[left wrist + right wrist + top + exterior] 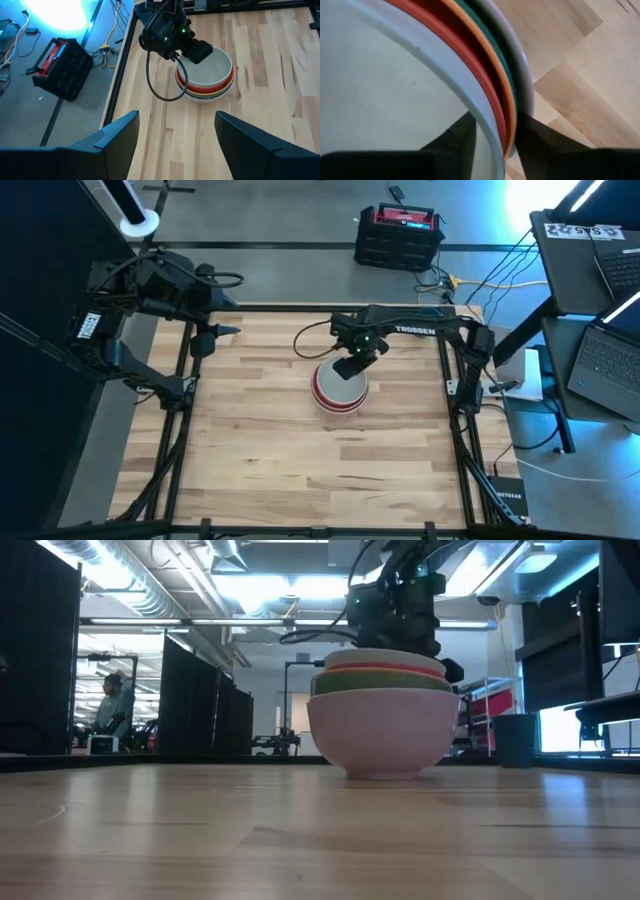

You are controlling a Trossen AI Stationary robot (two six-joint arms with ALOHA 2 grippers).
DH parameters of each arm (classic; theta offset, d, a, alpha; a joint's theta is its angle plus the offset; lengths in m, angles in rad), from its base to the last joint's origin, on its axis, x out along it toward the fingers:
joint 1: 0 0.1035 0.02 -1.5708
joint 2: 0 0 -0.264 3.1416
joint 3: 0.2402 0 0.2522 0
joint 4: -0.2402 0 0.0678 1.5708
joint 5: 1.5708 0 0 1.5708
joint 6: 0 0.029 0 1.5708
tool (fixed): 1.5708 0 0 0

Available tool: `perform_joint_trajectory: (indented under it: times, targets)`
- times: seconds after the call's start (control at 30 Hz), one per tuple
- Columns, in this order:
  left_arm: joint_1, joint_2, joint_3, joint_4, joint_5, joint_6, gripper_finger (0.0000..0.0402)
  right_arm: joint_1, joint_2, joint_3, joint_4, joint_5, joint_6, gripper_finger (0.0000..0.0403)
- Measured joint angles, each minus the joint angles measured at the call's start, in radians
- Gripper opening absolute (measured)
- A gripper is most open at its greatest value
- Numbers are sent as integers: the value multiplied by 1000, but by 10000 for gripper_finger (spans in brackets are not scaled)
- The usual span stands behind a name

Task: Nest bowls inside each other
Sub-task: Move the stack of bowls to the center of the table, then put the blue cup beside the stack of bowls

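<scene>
The bowls are nested in one stack (340, 388) at the middle of the table, resting on the outermost pink bowl's base (382, 772). Dark green, orange and red rims (492, 90) lie inside the pink one, and the pale mint bowl (209, 70) is innermost. My right gripper (495, 145) is open and points down over the stack's far rim. One finger stands inside the mint bowl, the other outside the coloured rims. My left gripper (175, 135) hangs open above the table's far left corner, away from the stack.
Bare wooden table (300, 470) lies all round the stack. Black frame rails (455, 430) run along the table's sides. A black and red case (398, 235) sits on the floor beyond the far edge. Laptops (610, 350) stand off to the right.
</scene>
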Motion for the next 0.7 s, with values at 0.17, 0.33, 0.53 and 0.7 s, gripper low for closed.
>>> perform_joint_trajectory:
  times: [0.17, 0.33, 0.53, 0.7]
  targets:
    - [0, 0, 0, 0, 0, 0, 243, -2, -8, 65, -40, 0, -19, 154]
    - [1, 0, 0, 0, 0, -2, 243, -17, -35, 125, -142, 95, -39, 164]
    - [2, 0, 0, 0, 0, -7, 243, -51, -94, 169, -289, 304, -47, 166]
    - [3, 0, 0, 0, 0, -11, 243, -84, -147, 201, -409, 474, -53, 168]
